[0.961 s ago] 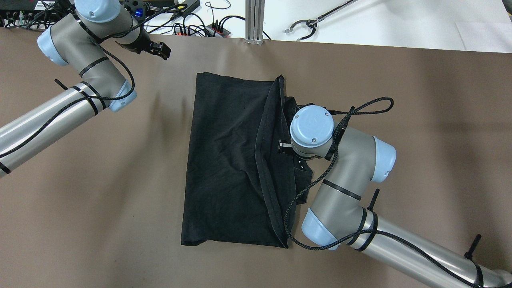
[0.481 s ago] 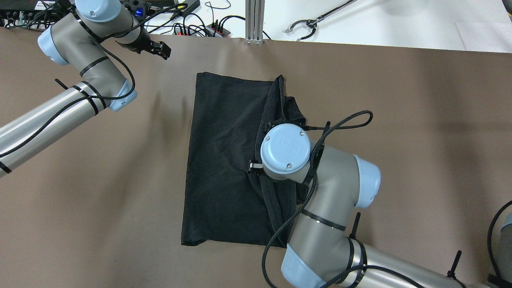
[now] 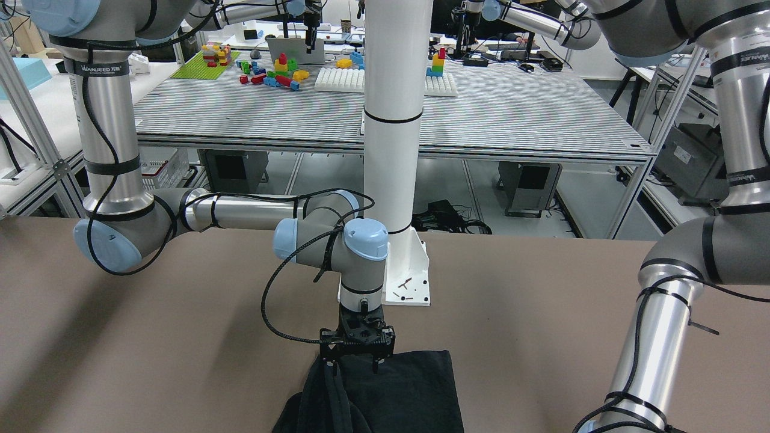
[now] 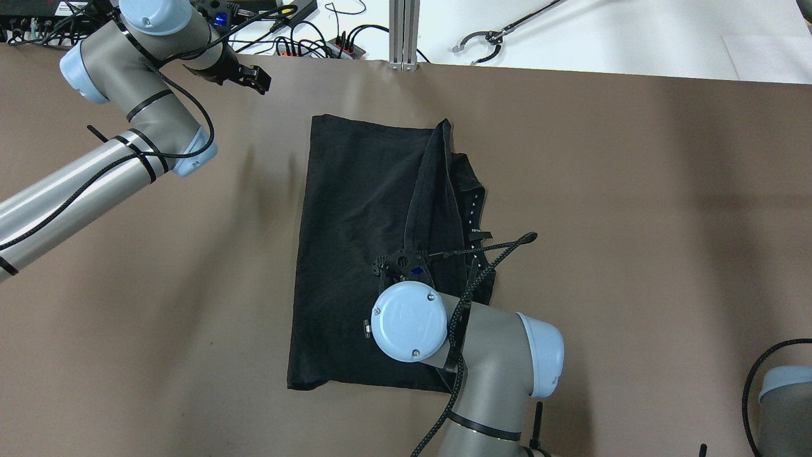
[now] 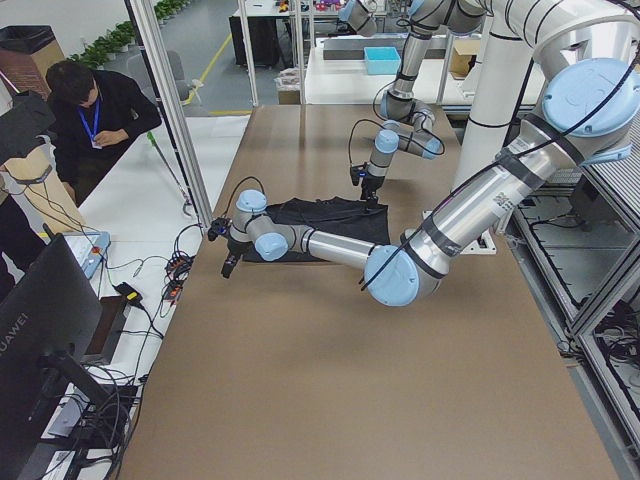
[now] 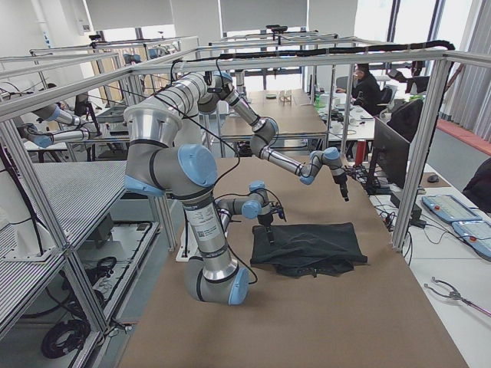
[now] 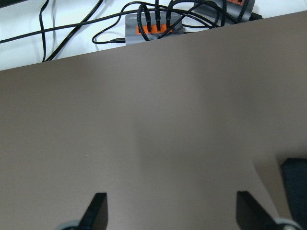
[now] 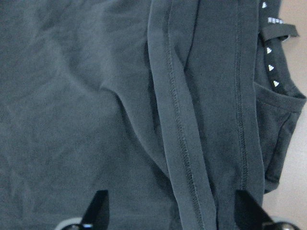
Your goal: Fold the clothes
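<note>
- the black cloth (image 4: pixel 355 254) lies in the middle of the brown table (image 4: pixel 634 190), folded into a rough rectangle, its long side running away from the robot.
- a hemmed fold (image 8: pixel 180 124) forms a ridge along the cloth, nearer its right side; a band with small white marks (image 8: pixel 268 52) shows at the right edge.
- the right gripper (image 4: pixel 406 263) points straight down over that ridge, near the robot-side half of the cloth. its jaws are spread wide with the ridge showing between them; whether the fingertips (image 8: pixel 98 208) touch the cloth cannot be told.
- the left gripper (image 4: pixel 250 79) hangs over bare table near the far left corner, well apart from the cloth. its jaws are wide and hold nothing.
- in the left wrist view a cloth corner (image 7: pixel 295 187) shows at the right edge, and a cabled power hub (image 7: pixel 153 26) sits past the table's edge.
- a white pillar (image 3: pixel 394 120) stands behind the right gripper (image 3: pixel 355 361).
</note>
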